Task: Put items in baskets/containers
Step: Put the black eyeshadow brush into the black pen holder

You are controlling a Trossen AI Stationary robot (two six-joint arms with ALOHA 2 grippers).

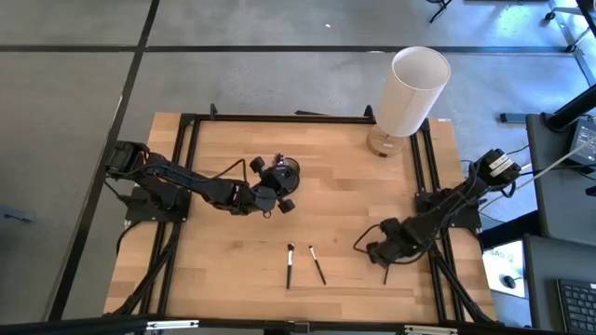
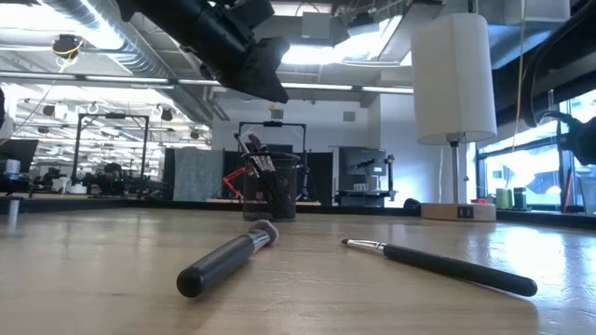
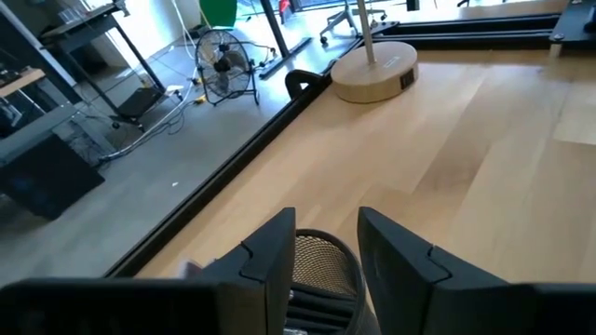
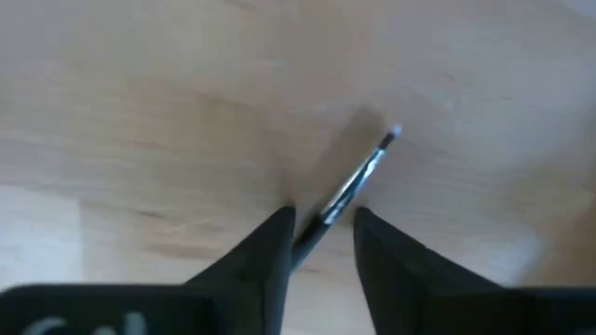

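Wooden table: your left gripper hangs parted just above the mesh cup; your right gripper is closing on a thin brush.

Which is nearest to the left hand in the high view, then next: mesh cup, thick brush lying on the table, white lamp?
1. Mesh cup: right beside the left hand.
2. Thick brush: toward the front edge.
3. White lamp: far back right corner.

Two brushes before mesh cup
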